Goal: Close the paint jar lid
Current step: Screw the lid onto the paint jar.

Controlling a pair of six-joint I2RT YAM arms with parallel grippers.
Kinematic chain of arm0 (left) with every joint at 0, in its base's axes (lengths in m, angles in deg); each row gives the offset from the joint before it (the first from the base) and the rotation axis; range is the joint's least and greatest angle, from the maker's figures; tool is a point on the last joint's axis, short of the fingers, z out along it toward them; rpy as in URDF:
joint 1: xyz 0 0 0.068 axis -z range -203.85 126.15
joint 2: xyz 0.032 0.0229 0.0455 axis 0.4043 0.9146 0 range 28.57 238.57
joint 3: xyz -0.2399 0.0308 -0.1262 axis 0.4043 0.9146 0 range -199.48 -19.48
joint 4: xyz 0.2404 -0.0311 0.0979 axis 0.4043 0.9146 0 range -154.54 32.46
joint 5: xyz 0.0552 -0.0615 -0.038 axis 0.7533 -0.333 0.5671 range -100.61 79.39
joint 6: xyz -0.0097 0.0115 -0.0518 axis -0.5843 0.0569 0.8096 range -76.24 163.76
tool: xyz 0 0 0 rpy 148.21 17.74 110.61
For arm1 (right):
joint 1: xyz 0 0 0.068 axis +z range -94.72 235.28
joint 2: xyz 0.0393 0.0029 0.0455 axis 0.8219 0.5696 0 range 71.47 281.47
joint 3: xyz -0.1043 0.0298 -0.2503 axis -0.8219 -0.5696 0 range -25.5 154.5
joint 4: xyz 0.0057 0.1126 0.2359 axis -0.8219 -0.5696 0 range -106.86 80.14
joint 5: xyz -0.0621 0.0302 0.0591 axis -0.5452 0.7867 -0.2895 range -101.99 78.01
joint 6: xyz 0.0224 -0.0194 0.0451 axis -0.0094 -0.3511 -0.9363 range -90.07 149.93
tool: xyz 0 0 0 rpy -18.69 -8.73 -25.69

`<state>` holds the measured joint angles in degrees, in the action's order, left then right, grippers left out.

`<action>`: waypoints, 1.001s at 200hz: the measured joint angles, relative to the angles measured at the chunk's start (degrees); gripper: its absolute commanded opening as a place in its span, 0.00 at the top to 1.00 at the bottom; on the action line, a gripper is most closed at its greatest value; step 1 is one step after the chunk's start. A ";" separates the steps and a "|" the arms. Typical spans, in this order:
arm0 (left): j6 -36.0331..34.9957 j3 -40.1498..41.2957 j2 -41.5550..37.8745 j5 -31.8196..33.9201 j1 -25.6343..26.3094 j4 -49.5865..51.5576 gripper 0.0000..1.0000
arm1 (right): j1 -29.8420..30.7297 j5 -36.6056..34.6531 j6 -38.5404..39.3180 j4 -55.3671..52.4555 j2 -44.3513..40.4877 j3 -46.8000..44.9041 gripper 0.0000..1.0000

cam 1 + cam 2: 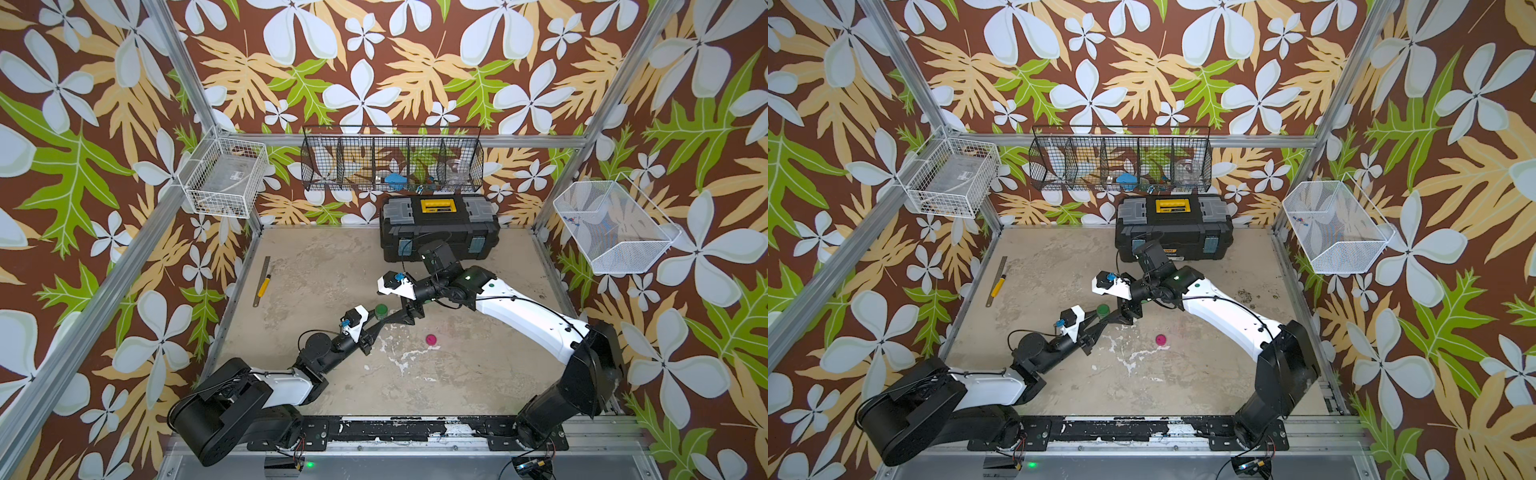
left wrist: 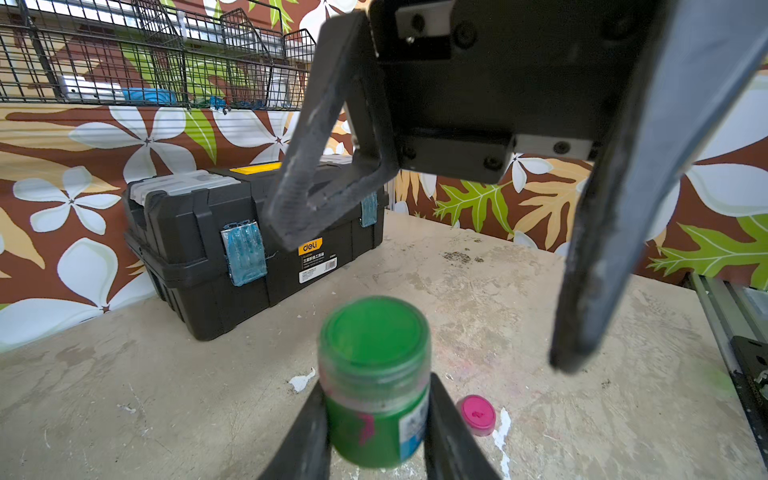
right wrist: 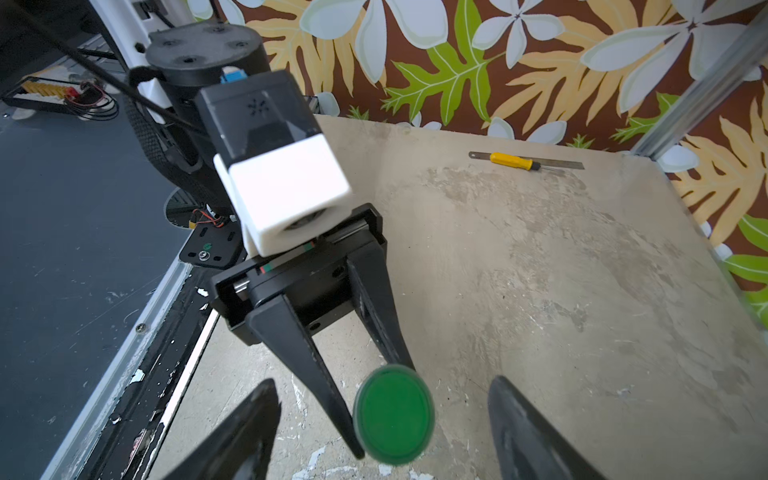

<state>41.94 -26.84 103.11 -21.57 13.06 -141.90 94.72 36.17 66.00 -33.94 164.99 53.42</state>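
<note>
Above the middle of the worktop [image 1: 478,374] the jar [image 2: 374,428] is held upright, its green lid [image 3: 394,419] sitting on top; whether it is screwed tight cannot be told. The left tool [image 2: 376,388], reaching in from 7 o'clock, is clamped on the jar body, one finger on each side. The right tool [image 2: 428,299], coming from 3 o'clock, hangs over the lid with its fingers spread wide and clear of it, gripping nothing. A pink cap [image 1: 431,339] lies at 4 o'clock from the jar. The toolbox [image 1: 438,226] is at 12 o'clock, the ruler [image 3: 569,165] and screwdriver [image 3: 513,161] at 10.
</note>
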 measured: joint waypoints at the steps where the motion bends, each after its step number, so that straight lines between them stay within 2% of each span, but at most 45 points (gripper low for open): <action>1: 0.00 0.00 0.00 0.00 0.00 0.00 0.88 | -0.02 0.07 0.20 -0.09 0.15 0.09 0.24; 56: 0.00 0.00 -0.33 0.02 0.00 0.00 0.88 | -0.07 0.85 3.41 -3.30 3.34 2.05 0.40; 82: -0.02 0.00 -0.33 0.02 0.00 0.00 0.88 | -0.07 0.42 3.85 -4.07 4.22 2.51 0.50; 96: -0.02 0.00 -0.31 0.04 0.00 0.02 0.88 | -0.07 0.20 3.85 -4.48 4.55 2.67 0.52; 126: -0.02 0.00 -0.31 0.17 0.00 0.37 0.88 | -0.04 -0.92 3.93 -5.01 4.85 3.06 0.64; 184: -0.20 0.00 -0.28 -0.22 0.02 0.37 0.88 | 0.09 -2.36 0.50 -1.84 2.01 -0.61 0.82; 200: -0.24 -0.07 -0.28 -0.48 0.02 0.31 0.88 | 0.17 -3.06 -2.01 0.33 0.74 -2.40 0.84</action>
<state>41.70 -26.90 102.83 -22.05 13.08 -141.59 94.89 33.11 63.99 -33.61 165.73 51.02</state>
